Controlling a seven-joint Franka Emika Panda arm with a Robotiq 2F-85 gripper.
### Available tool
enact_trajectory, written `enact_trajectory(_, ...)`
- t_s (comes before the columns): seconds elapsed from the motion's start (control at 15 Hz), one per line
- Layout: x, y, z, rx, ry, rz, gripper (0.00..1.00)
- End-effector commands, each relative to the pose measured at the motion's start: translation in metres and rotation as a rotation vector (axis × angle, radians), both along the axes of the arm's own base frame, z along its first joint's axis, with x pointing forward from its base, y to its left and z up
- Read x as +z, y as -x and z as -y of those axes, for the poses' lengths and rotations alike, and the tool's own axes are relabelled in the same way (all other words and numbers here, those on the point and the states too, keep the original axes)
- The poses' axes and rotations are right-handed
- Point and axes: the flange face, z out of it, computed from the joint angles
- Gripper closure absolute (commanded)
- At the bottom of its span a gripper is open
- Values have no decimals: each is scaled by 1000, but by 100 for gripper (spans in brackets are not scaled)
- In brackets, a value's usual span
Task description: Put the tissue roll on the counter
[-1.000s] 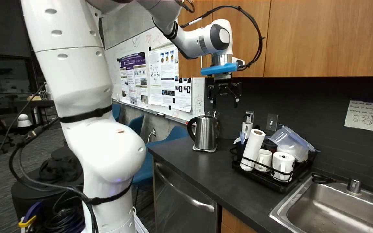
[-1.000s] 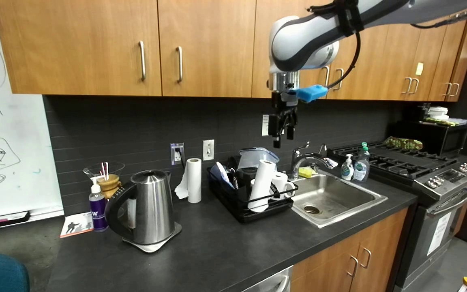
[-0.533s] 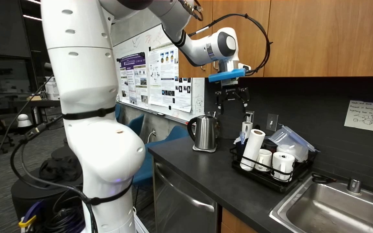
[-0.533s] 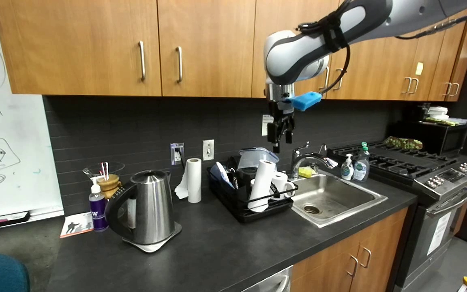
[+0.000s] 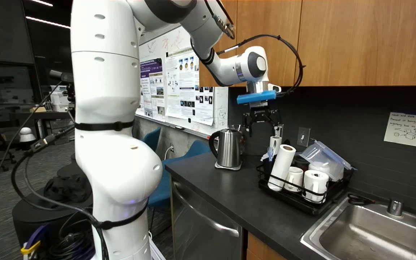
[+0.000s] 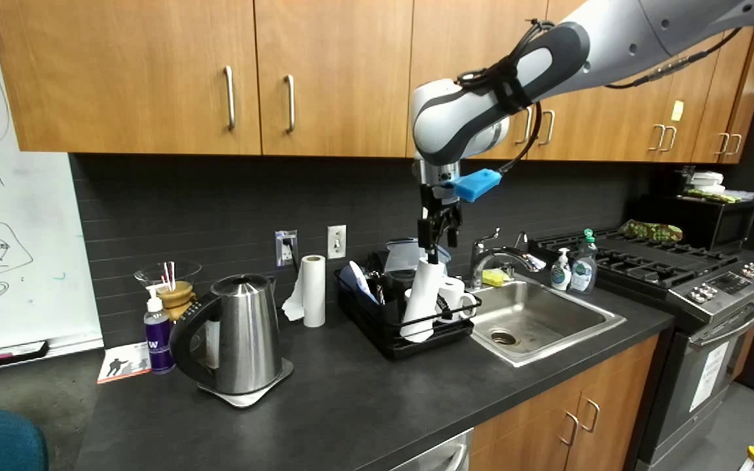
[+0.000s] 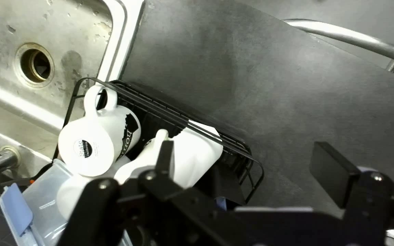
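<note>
A white tissue roll (image 5: 282,167) leans tilted in the black dish rack, also seen in an exterior view (image 6: 423,302) and the wrist view (image 7: 197,150). Another white paper roll (image 6: 313,291) stands upright on the dark counter (image 6: 351,405) by the wall; an exterior view shows part of it (image 5: 275,143). My gripper (image 5: 263,131) is open and empty above the rack; in an exterior view the gripper (image 6: 442,250) overlaps the leaning roll's top end. In the wrist view the gripper (image 7: 246,164) has its fingers wide apart; the leaning roll lies by the left finger, partly hidden behind it.
The dish rack (image 6: 391,351) also holds white mugs (image 5: 315,186) and a clear plastic container (image 5: 324,155). A steel kettle (image 6: 246,340) stands on the counter. The steel sink (image 5: 374,238) and faucet (image 6: 482,258) are beside the rack. Wooden cabinets (image 6: 331,72) hang above.
My gripper has come down toward the rack, shifting slightly left in an exterior view that faces the cabinets. It has stayed open. The rolls and rack have not moved.
</note>
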Motion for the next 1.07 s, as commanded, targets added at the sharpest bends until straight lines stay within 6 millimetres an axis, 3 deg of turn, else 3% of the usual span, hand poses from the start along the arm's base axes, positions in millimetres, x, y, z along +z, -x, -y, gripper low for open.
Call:
enact_trajectory(0.0,-3,-13,0,9,54,37,0)
enact_trajectory(0.53,-13,-26,4,33,144,159,0)
enact_trajectory(1.0,-42,-29,-2,16,137,180,0)
